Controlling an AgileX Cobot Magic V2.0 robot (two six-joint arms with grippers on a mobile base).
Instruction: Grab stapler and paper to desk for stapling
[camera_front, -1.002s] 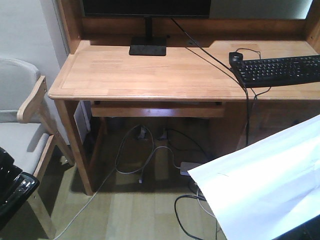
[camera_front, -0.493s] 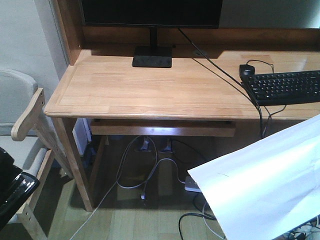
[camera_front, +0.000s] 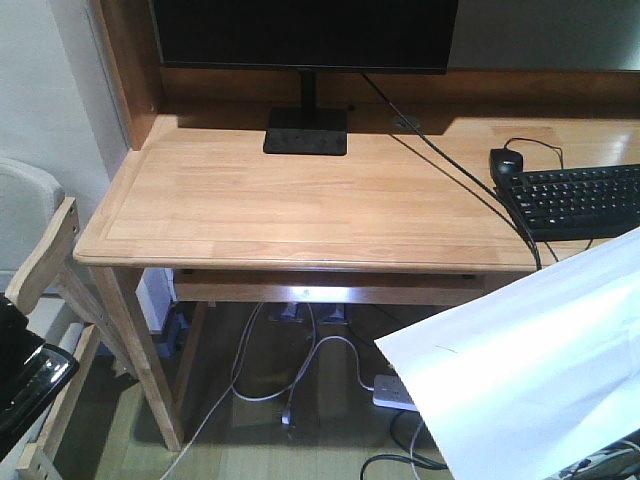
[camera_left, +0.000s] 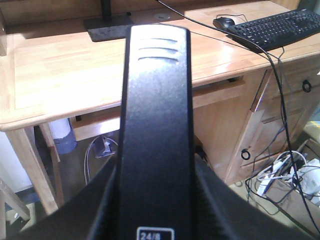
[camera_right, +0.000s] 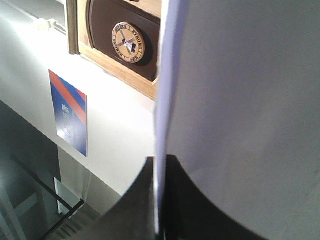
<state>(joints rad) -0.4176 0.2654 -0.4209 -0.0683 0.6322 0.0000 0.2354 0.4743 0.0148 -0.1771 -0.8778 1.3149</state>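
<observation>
exterior front-facing view puts us just short of the desk (camera_front: 300, 200), so both loads ride in the air, not on the wood. the right gripper (camera_right: 160, 210) has its jaws pinched tight on one edge of the paper (camera_front: 520, 380). the sheet slants up in front of the desk's front edge near its right end, off the keyboard (camera_front: 580, 200), and nothing of it rests on the top. the stapler (camera_left: 155, 110) lies lengthwise in the left gripper (camera_left: 156, 215), fingers (camera_left: 107, 205) closed against its flanks, nose aimed at the desk's front edge. the left arm sits low at our left side. the right wrist is tipped upward, its camera seeing wall. we judge both arms are tucked in for the approach.
</observation>
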